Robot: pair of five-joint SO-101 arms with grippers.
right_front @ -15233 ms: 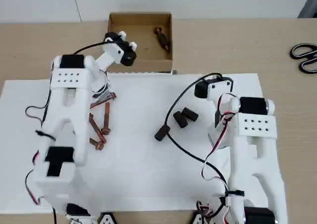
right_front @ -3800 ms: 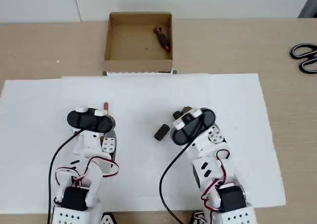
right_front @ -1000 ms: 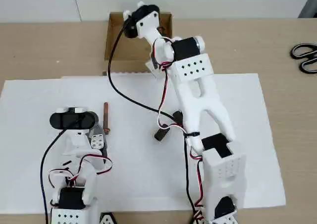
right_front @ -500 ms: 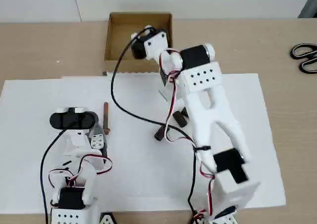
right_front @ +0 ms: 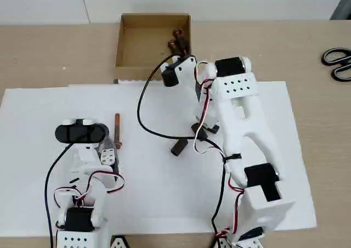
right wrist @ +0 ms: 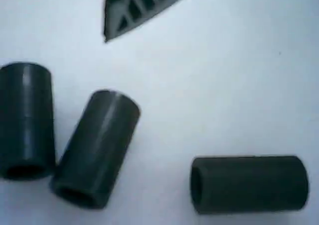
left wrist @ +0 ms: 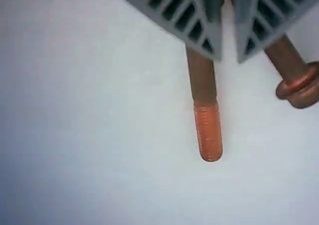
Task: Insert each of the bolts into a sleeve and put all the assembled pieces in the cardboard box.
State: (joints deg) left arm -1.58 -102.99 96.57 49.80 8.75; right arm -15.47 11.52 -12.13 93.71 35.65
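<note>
My left gripper (left wrist: 228, 53) sits low on the white paper with its grey fingers close together over the head end of a copper bolt (left wrist: 203, 110). The bolt's threaded tip points away from it, and the same bolt (right_front: 117, 128) lies just ahead of the gripper (right_front: 111, 147). A second bolt (left wrist: 295, 80) lies beside it. My right arm (right_front: 233, 89) hangs above three black sleeves (right_front: 178, 147) (right_front: 198, 130) (right_front: 211, 128). One grey fingertip (right wrist: 142, 11) hovers over the sleeves (right wrist: 94, 148) and holds nothing. The cardboard box (right_front: 127, 45) holds assembled pieces (right_front: 176, 39).
White paper (right_front: 55, 111) covers the near half of the wooden table. Scissors (right_front: 337, 61) lie at the far right. The right arm's black cable (right_front: 145, 102) loops across the paper between the arms.
The right arm has drawn back from over the cardboard box to above the sleeves, uncovering assembled pieces inside the box. The left arm has stayed put.
</note>
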